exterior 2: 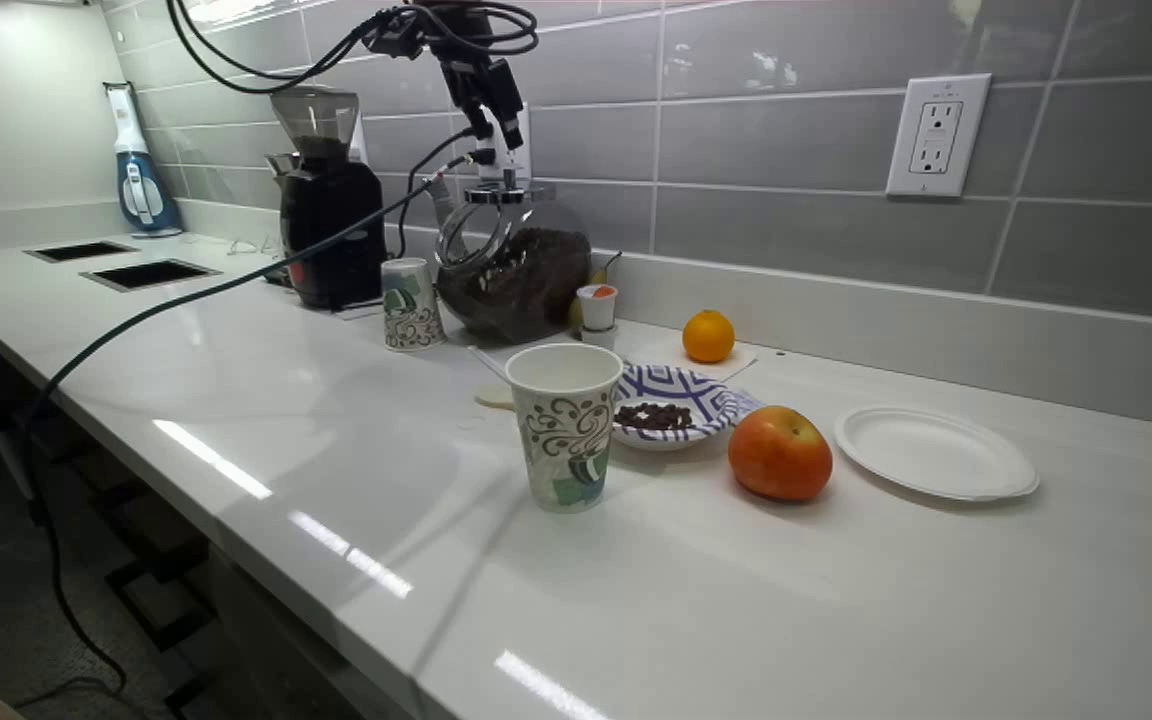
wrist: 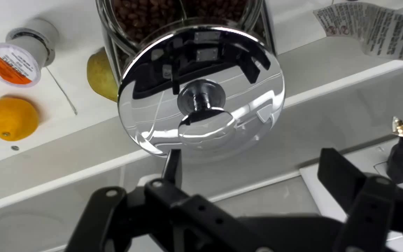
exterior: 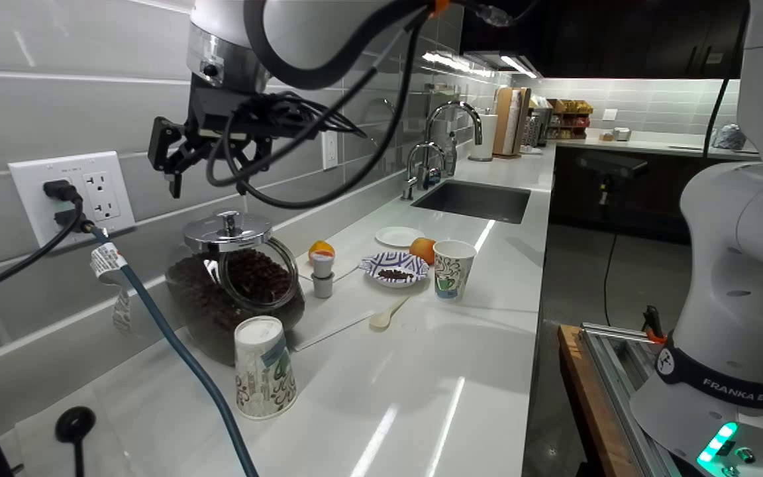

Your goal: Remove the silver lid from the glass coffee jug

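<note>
The silver lid [exterior: 228,233], a shiny disc with a knob, lies flat on top of the glass coffee jug [exterior: 199,301]. The jug is round and holds dark beans, with a clear ring on its side below the lid. In an exterior view the lid [exterior 2: 508,192] and jug [exterior 2: 541,285] stand by the wall. In the wrist view the lid [wrist: 152,112] fills the upper middle, hiding most of the jug [wrist: 142,21]. My gripper [exterior: 208,187] is open and empty above the lid, apart from it; it also shows in an exterior view [exterior 2: 497,131] and the wrist view [wrist: 251,152].
A blue cable [exterior: 176,358] runs beside the jug. An upturned paper cup [exterior: 265,371] stands close to it. Small pods [exterior: 322,278], an orange [exterior 2: 708,336], a patterned bowl [exterior 2: 676,380], and an upright cup [exterior 2: 566,430] stand nearby. The wall outlet [exterior: 70,199] is behind.
</note>
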Available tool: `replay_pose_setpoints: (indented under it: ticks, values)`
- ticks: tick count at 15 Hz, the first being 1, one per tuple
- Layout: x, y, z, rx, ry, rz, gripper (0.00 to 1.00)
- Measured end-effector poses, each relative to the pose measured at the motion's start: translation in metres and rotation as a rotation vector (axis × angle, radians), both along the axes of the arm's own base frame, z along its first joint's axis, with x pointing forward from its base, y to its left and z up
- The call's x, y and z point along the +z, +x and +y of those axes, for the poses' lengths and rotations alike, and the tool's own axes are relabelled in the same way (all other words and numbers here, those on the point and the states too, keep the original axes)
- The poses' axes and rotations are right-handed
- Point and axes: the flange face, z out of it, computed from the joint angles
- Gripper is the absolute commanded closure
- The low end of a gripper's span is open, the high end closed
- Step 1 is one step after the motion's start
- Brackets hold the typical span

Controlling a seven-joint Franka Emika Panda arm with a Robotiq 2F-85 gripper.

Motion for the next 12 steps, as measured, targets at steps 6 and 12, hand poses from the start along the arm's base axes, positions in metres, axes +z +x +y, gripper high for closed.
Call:
replay_pose_setpoints:
  ticks: [6,12]
  values:
    - [-0.013,-0.054,-0.014,0.163,-0.026,-0.268,0.0]
    - [0.011,-0.13,-0.064,0.128,-0.027,-0.409,0.0]
